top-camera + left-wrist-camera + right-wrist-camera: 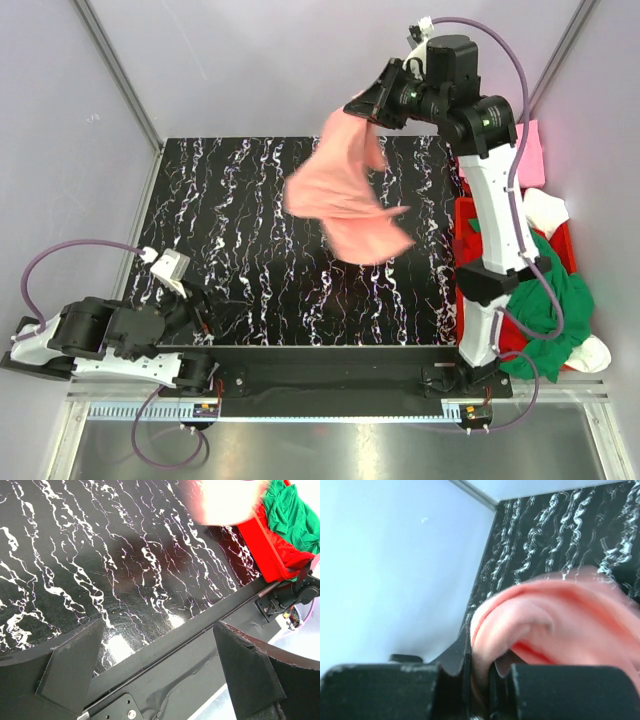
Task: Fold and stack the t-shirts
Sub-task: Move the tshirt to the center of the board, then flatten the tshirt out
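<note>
salmon-orange t-shirt: in the top view it hangs bunched in the air over the far right of the marbled table.
right gripper: it pinches the shirt's upper edge. The cloth trails from it toward the near side, long axis slanting far to near.
right arm pose: raised high, bent leftward over the table from its base beside the red crate.
left gripper: held well above the table at the near-left corner, well apart from the shirt. The right arm is much the nearer.
crate contents: a green t-shirt spills over the rim.
left wrist view: fingers spread wide with nothing between them. Blurred salmon cloth shows up and to the right.
right wrist view: jaws narrowed on a fold of salmon cloth, which bulges away over the table.
likely next: lowering the shirt flat. The free hem lies below the right gripper, toward the left arm.
</note>
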You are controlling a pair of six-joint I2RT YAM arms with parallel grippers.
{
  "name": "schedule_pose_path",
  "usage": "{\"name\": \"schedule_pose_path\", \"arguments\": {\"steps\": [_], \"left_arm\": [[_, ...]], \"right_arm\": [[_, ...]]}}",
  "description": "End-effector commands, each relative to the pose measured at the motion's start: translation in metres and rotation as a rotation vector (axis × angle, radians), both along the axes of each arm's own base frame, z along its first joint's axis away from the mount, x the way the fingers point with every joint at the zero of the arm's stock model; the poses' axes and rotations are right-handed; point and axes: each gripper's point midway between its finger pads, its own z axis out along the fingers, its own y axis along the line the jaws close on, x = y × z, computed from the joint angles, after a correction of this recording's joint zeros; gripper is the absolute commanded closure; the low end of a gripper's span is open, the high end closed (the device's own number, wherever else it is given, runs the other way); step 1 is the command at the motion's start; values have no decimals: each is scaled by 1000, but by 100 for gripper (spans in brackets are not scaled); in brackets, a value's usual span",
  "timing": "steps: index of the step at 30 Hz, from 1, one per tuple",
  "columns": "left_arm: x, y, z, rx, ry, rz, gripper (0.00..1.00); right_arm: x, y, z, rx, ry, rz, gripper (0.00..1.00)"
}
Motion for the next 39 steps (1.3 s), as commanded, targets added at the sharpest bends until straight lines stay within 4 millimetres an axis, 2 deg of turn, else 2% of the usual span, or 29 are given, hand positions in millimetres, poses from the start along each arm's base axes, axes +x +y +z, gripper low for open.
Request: {"name": "schedule_pose_path", "arguments": {"steps": [1,2,4,5,7,8,10,11,14,15,17,19,20,21,22,23,25,26,27,28,29,30,31,32,33,34,35,38,39], "left_arm": [[6,0,4,-15,-7,55,1],[7,2,4,-13,-5,59,1],[7,3,4,-20,-2,67,1],[8,4,3,-20,-3,69,1],[7,4,4,-27,1,67,1],[7,4,4,-27,1,67,1],[7,3,4,-24,-1,68,1],[8,3,3,-18,-2,69,1],[9,2,2,8,0,91,1],[12,4,-2,61,-11,112,1],[15,15,-2,90,2,162,1],[20,23,3,83,2,216,1],[22,33,3,86,-3,232,1],[26,40,6,50,-2,270,1],[28,46,4,31,-2,284,1],[29,52,4,4,2,293,1],[29,60,3,-89,24,279,1],[29,63,2,-122,32,275,1],[30,70,2,-169,42,276,1],[31,72,1,-193,53,280,1],[31,75,0,-200,55,281,2],[33,75,0,-214,59,287,3],[33,75,0,-208,57,289,4],[33,76,0,-194,53,293,4],[33,73,0,-173,48,300,4],[33,71,1,-161,47,298,4],[32,67,0,-131,39,298,4],[32,62,1,-97,30,297,4],[31,61,0,-91,29,296,4]], "right_arm": [[-64,-23,104,226,-223,73,100],[-23,-29,39,157,-80,-37,100],[-18,-54,14,125,-49,-133,99],[-4,-66,-35,49,47,-209,86],[-2,-87,-92,-68,168,-290,24],[-1,-100,-145,-158,275,-353,1],[-14,-115,-204,-256,423,-407,0],[-26,-124,-246,-330,518,-425,0],[-50,-151,-301,-496,627,-481,0],[-55,-158,-306,-535,636,-501,0],[-61,-159,-298,-589,587,-511,0],[-58,-136,-281,-582,496,-445,0],[-62,-99,-262,-579,415,-358,0],[-62,-75,-265,-607,397,-305,0],[-57,-47,-244,-584,339,-266,0],[-75,-3,-243,-611,294,-159,0],[-72,53,-252,-667,259,-68,0],[-73,74,-258,-685,247,-32,0],[-85,103,-265,-706,227,30,0],[-83,124,-305,-781,256,70,0],[-78,152,-291,-732,210,102,0],[-83,173,-300,-739,192,153,0],[-80,185,-343,-804,228,184,2],[-74,209,-326,-738,183,204,4],[-72,217,-363,-788,212,223,5],[-68,224,-367,-780,200,228,6],[-60,235,-356,-738,163,225,7],[-49,240,-376,-752,137,197,8],[-44,242,-373,-743,116,179,9]]}}
